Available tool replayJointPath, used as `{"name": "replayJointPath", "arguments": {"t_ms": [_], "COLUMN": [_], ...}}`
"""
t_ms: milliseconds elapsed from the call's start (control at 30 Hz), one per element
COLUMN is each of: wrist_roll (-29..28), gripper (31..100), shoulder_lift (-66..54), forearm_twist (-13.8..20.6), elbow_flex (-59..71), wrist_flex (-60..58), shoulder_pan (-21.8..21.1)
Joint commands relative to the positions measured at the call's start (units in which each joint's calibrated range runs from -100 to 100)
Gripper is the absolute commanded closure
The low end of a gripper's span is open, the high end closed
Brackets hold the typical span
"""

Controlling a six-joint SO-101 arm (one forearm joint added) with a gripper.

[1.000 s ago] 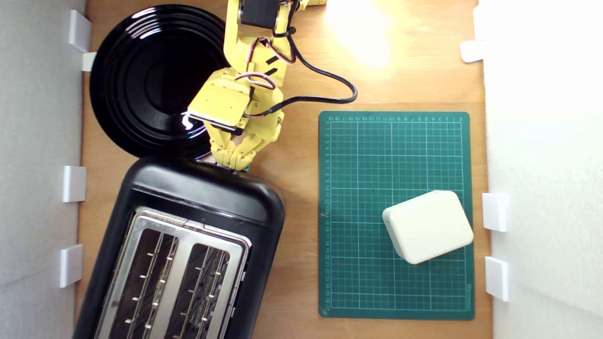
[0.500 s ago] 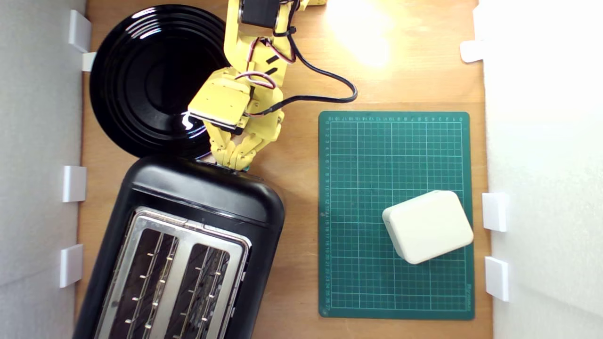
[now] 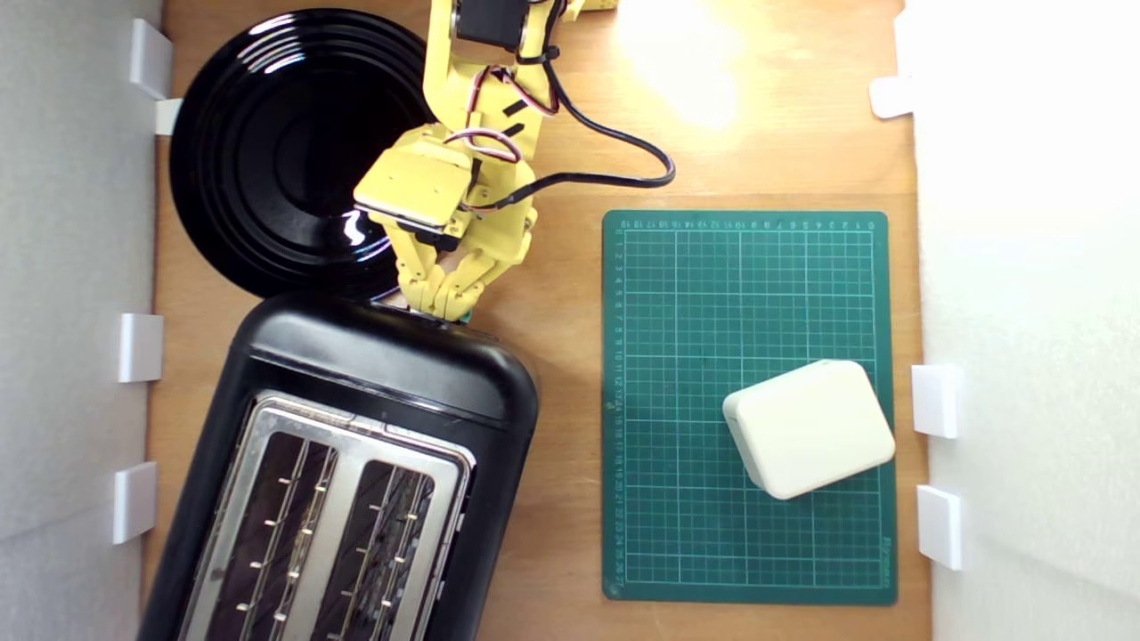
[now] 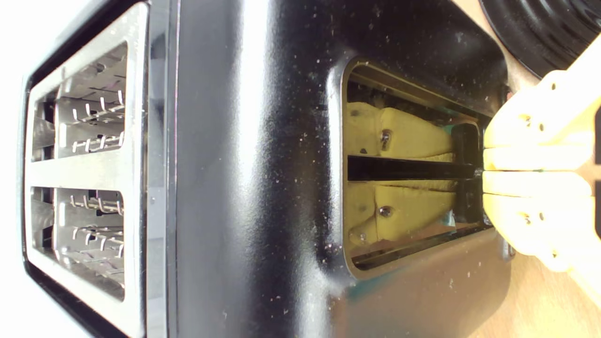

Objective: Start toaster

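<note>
The black two-slot toaster (image 3: 356,472) lies at an angle on the wooden tabletop (image 3: 570,116), its silver top plate (image 3: 329,525) facing the exterior camera and both slots empty. Its short end face points toward the round black plate (image 3: 285,151), whose rim it nearly touches. In the wrist view that end face shows a recessed lever panel (image 4: 413,169) with a dark vertical slot, and the glossy recess mirrors the yellow fingers. The yellow gripper (image 4: 483,171) sits right against that end of the toaster, at the lever slot; its two fingers (image 4: 535,122) are pressed together with only a thin seam between them, closed on nothing that can be made out. A sliver of teal shows just under the fingertips in the exterior view. Toward the exterior view's right of the toaster, apart from it, lies a green cutting mat (image 3: 748,294), with a cream rounded box (image 3: 809,429) on it.
</note>
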Motion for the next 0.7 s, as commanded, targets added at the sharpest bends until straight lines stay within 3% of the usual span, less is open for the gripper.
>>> {"name": "replayJointPath", "arguments": {"t_ms": [0,367,667], "wrist_roll": [0.2,0.3,0.3], "gripper": [98.9,98.9,98.9], "shoulder_lift": [-3.5,-10.6,-25.0], "forearm_twist": [0.2,0.4,-0.2], "elbow_flex": [-0.7,0.1,6.5], "wrist_flex": [-0.2,0.0,0.3], "shoulder_pan": [-0.8,-1.0,-1.0]}}
